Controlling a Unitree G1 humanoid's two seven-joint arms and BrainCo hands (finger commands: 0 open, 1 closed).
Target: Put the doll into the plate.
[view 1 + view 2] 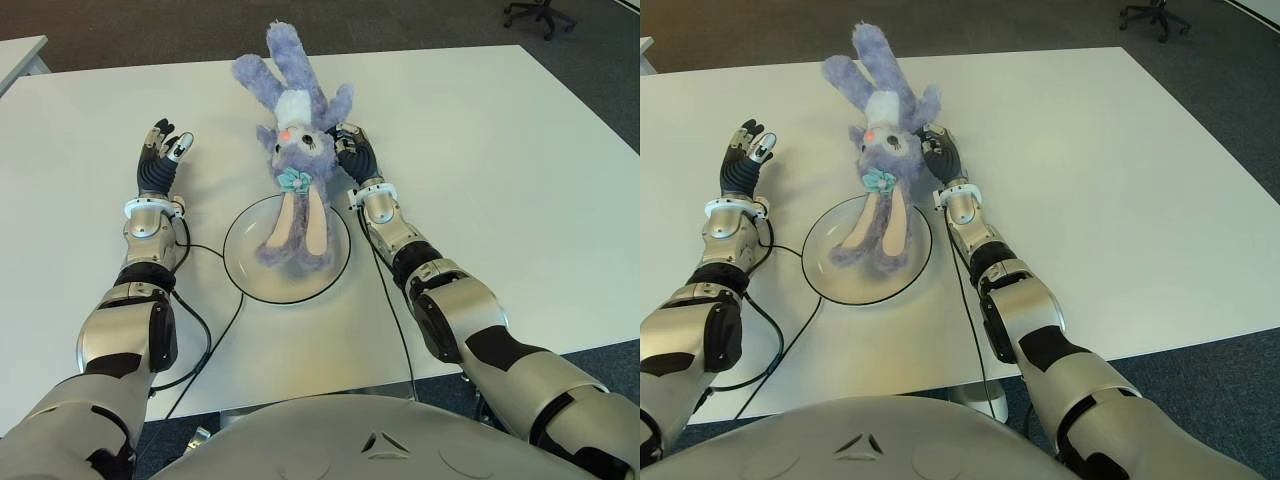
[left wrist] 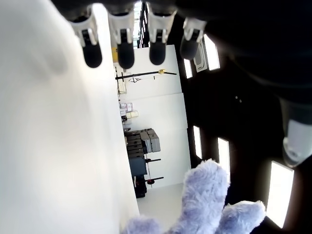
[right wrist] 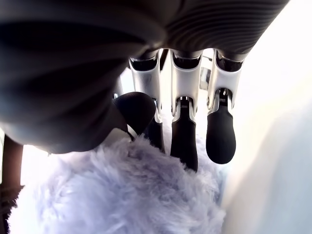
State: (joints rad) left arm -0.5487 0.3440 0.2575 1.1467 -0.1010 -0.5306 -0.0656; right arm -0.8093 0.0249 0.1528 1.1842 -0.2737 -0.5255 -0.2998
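**Plush rabbit held over the plate, right hand at its head**

The doll (image 1: 296, 150), a shaggy lavender plush rabbit with a white patch on its front, a pink nose and a teal bow at the base of the ears, is held upside down, its legs up in the air above the table (image 1: 500, 160). Its two long cream-lined ears droop onto the round, glossy white plate (image 1: 245, 275), which sits just in front of the robot's chest; the head and body are held up above the table.

The right hand (image 1: 352, 152) is plainly the nearer one. It presses against the right side of the rabbit's head, and its wrist view shows the dark-tipped fingers (image 3: 220, 136) bent and closed on the fur, gripping the doll.

The left hand (image 1: 160, 152) shows well to the left of the doll, fingers loosely straight and empty.

In my judgement, the coming move turns on lowering the soft, floppy body until it lies inside the rim.
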